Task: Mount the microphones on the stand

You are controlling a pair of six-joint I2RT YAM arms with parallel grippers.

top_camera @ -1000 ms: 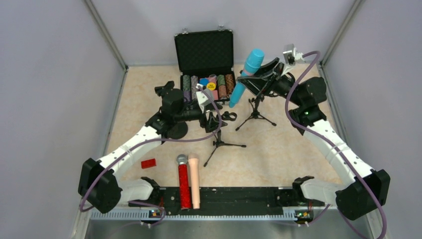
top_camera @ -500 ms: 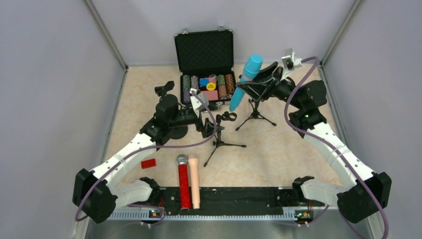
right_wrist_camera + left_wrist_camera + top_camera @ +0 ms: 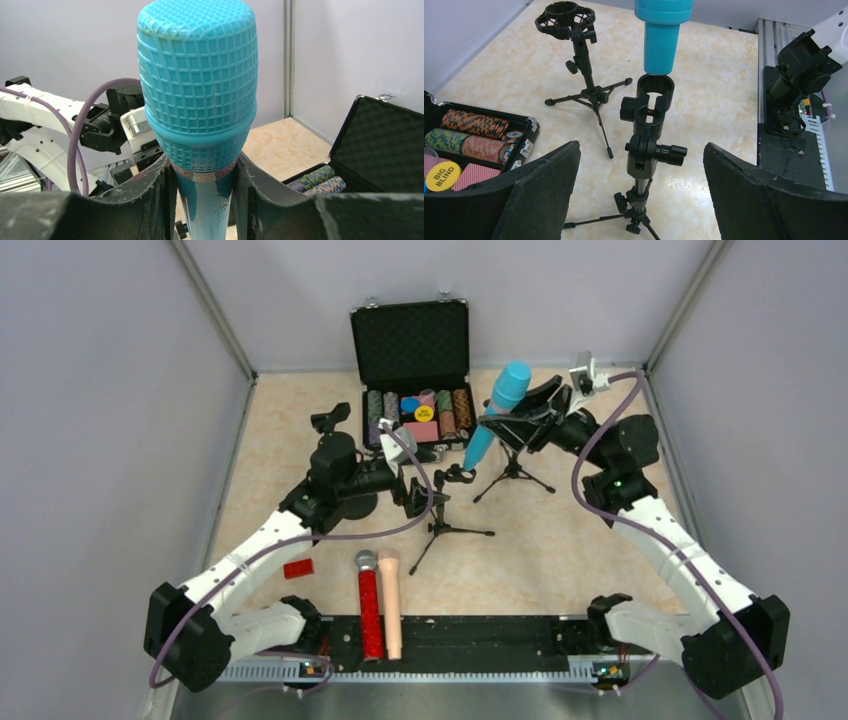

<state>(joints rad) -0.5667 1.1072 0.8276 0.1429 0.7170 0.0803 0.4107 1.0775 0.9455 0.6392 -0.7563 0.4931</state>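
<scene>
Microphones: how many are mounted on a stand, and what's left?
None mounted. In hand: the right gripper holds the blue microphone, its tail close to the clip of the near stand; the left gripper is open, facing it. Left: seat it, then the red microphone and beige microphone lying by the near edge.

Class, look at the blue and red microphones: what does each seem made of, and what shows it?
Blue microphone: probably moulded plastic, matt; its head is a solid blue grid, not wire mesh. Red microphone: glitter-coated body, speckled sparkle; silver head may be metal mesh, too small to confirm.
</scene>
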